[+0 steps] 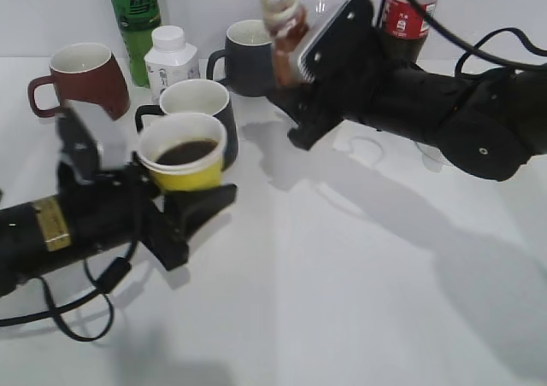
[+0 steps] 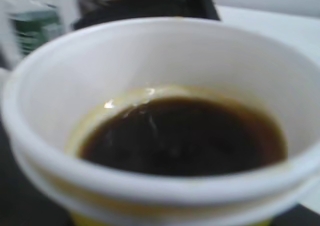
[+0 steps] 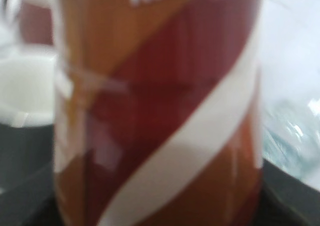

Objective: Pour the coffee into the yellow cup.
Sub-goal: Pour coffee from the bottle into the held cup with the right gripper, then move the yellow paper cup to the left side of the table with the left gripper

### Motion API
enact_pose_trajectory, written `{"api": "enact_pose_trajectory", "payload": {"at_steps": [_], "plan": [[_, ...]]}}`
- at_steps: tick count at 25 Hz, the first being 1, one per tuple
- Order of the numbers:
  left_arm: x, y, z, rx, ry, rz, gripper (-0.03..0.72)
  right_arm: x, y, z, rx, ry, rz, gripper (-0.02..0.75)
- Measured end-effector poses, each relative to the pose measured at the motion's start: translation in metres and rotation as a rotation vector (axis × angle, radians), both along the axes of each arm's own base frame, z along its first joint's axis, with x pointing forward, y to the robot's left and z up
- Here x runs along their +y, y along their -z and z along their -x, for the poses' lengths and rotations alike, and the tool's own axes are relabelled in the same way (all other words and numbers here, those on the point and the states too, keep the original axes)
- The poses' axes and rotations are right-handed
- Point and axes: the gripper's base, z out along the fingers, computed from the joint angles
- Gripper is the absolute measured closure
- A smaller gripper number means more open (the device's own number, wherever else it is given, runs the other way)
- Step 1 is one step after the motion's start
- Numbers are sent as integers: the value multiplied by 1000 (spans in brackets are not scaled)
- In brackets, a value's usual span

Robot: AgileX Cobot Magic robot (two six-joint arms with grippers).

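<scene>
White desk (image 1: pixel 342 301) is crowded, so the left hand (image 1: pixel 184 202) pinching the coffee-filled yellow cup (image 1: pixel 182 154) may spill it, while the right hand (image 1: pixel 295 70), clamped on the coffee bottle (image 1: pixel 284 23), may knock nearby mugs (image 1: pixel 244 53).

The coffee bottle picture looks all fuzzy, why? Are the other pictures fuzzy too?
Right wrist view: the brown-and-red labelled coffee bottle sits right against the lens, so it's out of focus. Left wrist view: the white-lined yellow paper cup is soft too, with a small glint on the coffee. Exterior view: mostly sharp, soft shadows under both arms.

exterior view slanting down, wrist views pressed close on cup (image 2: pixel 165 136), bottle (image 3: pixel 160 106)
</scene>
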Motion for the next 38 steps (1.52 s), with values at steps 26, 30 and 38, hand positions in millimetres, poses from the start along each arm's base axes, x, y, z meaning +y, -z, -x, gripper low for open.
{"api": "enact_pose_trajectory", "payload": {"at_steps": [26,30,38], "plan": [[77,-19,-15,-52,-705,-78,256,-11,1,-11,175,234,-272,234],[98,-19,-22,-56,-772,-89,256,-11,10,-13,196,240,-259,234],[102,0,-52,-41,-765,-134,256,-11,10,-13,196,240,-259,235]]}}
